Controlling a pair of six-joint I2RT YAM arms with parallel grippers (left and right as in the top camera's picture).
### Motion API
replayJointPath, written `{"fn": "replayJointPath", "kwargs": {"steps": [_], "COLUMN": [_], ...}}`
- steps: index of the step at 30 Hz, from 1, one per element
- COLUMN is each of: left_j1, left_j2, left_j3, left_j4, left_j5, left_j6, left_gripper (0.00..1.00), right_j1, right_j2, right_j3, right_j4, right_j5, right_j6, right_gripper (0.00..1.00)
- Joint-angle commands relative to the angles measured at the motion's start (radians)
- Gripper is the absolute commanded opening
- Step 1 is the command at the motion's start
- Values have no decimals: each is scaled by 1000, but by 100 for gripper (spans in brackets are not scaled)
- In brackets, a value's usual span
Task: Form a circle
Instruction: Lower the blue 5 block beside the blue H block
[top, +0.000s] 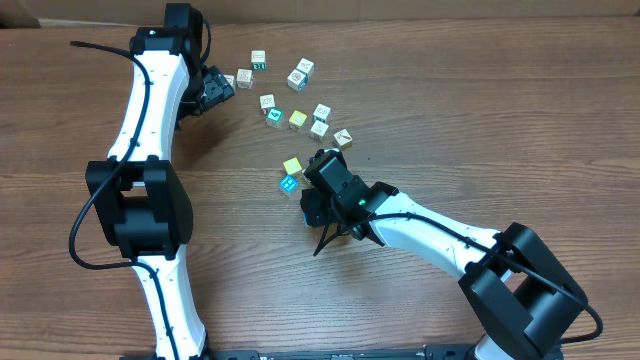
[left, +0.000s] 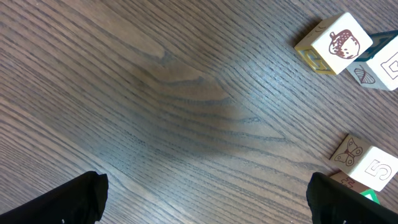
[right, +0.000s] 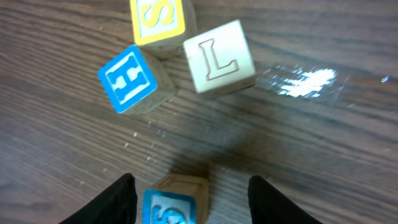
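**While Both Grippers Stand Open, the Cubes Lie in a Loose Scatter**

As seen from overhead, the cubes (top: 297, 119) are strewn in a ragged band across the middle of the wooden table (top: 480, 100), with no closed ring among them. The left gripper (top: 218, 90) sits at the upper end of the band, just beside a white cube (top: 243, 78). The right gripper (top: 310, 208) is at the lower end, near a yellow cube (top: 292, 165) and a blue H cube (top: 288, 184).

At the left wrist, the fingers (left: 68, 202) are spread to the far corners with only wood between them. An acorn cube (left: 336, 43) and a cube marked 5 (left: 373, 169) lie off to the right.

At the right wrist, the fingers (right: 121, 199) stand apart around a blue-faced cube (right: 169, 208). One finger is just beside it and a gap shows on the other side, so nothing is pinched. Beyond it, the L cube (right: 217, 57) sits close to the yellow and H cubes.
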Motion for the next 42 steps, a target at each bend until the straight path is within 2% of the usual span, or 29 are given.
{"fn": "replayJointPath", "kwargs": {"steps": [1, 15, 21, 25, 30, 37, 41, 42], "left_j1": [-6, -6, -5, -5, -5, -5, -5, -5], "left_j2": [-11, -11, -11, -11, -11, -11, -11, -11], "left_j3": [15, 15, 15, 15, 15, 15, 15, 15], "left_j4": [-1, -1, -1, -1, -1, -1, -1, -1], "left_j5": [-9, -9, -9, -9, -9, -9, -9, -9], "left_j6": [2, 2, 2, 2, 2, 2, 2, 2], "left_gripper": [99, 100, 99, 100, 99, 99, 100, 100], "right_j1": [18, 64, 63, 63, 63, 62, 61, 61], "right_j2": [1, 16, 27, 27, 27, 27, 27, 27], "right_j3": [-6, -6, -6, -6, -6, -6, -6, -6], "right_j4": [-10, -32, -28, -28, -20, 26, 39, 39], "right_j5": [-32, -8, -8, -8, 35, 80, 101, 106], "right_j6": [19, 19, 18, 18, 18, -91, -98, -98], "right_gripper": [56, 57, 41, 40, 31, 31, 31, 34]}}
